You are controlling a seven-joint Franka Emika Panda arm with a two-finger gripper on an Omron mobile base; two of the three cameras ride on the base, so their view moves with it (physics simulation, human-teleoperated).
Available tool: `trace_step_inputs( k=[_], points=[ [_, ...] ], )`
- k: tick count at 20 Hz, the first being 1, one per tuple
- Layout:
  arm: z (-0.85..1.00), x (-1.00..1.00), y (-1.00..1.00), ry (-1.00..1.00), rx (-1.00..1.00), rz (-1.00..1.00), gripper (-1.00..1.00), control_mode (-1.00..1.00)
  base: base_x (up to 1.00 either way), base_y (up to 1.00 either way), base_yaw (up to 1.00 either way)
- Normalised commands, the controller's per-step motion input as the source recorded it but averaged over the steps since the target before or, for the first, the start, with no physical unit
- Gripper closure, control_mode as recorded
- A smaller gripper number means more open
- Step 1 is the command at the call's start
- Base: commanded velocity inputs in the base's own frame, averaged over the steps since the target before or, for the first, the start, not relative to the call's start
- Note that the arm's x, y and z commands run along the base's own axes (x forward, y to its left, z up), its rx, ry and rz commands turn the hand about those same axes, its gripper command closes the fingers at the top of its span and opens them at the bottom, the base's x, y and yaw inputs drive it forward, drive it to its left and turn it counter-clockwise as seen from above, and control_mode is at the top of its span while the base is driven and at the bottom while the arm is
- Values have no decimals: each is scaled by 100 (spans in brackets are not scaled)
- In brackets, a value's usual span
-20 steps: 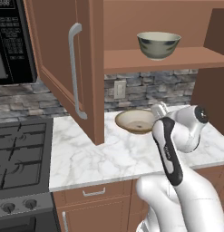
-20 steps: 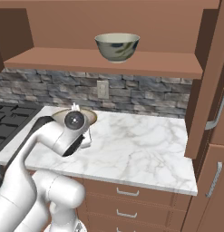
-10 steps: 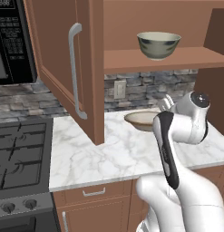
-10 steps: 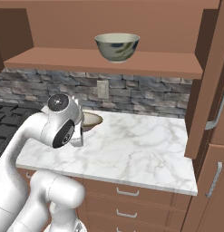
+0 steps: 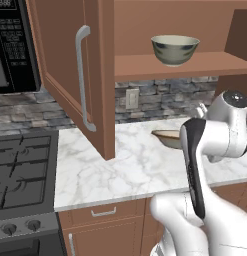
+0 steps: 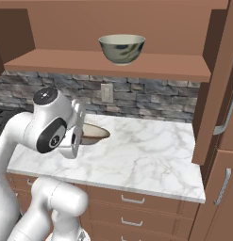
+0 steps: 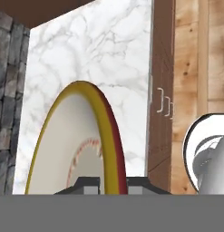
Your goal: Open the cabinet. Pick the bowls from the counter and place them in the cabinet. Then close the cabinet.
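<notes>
The cabinet stands open, its left door (image 5: 70,75) swung out and its right door (image 6: 221,94) swung aside. The grey-green bowl (image 5: 175,50) (image 6: 121,48) sits upright on the wooden shelf (image 5: 170,67) (image 6: 113,66). My gripper (image 6: 79,134) (image 7: 111,181) is shut on the rim of the cream bowl (image 5: 166,136) (image 6: 93,133) (image 7: 72,145). That bowl hangs tilted, just over the back of the marble counter (image 5: 125,170) (image 6: 146,155). In the left base view my own arm hides the grip.
A black microwave (image 5: 15,45) hangs left of the open door, over the gas stove (image 5: 22,170). A wall outlet (image 5: 130,98) sits in the stone backsplash. Drawers (image 6: 132,202) run under the counter. The open left door overhangs the counter's left part.
My hand has risen and swung right. The cream bowl, lying flat on the counter before, is now gripped by its rim, tilted and lifted slightly.
</notes>
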Motion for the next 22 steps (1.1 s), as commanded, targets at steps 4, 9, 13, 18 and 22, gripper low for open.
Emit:
trace_step_inputs(
  k=[4,9,13,18,22],
  points=[
    [32,-84,0,-6,0,-17,100,-100,0,0,0],
    [41,-74,-9,-11,0,-14,100,-100,0,0,0],
    [71,-47,-7,-11,0,-10,100,-100,0,0,0],
    [80,-36,-1,-3,0,-6,100,-100,0,0,0],
    [85,-27,0,0,-1,0,100,-100,0,0,0]
  ],
)
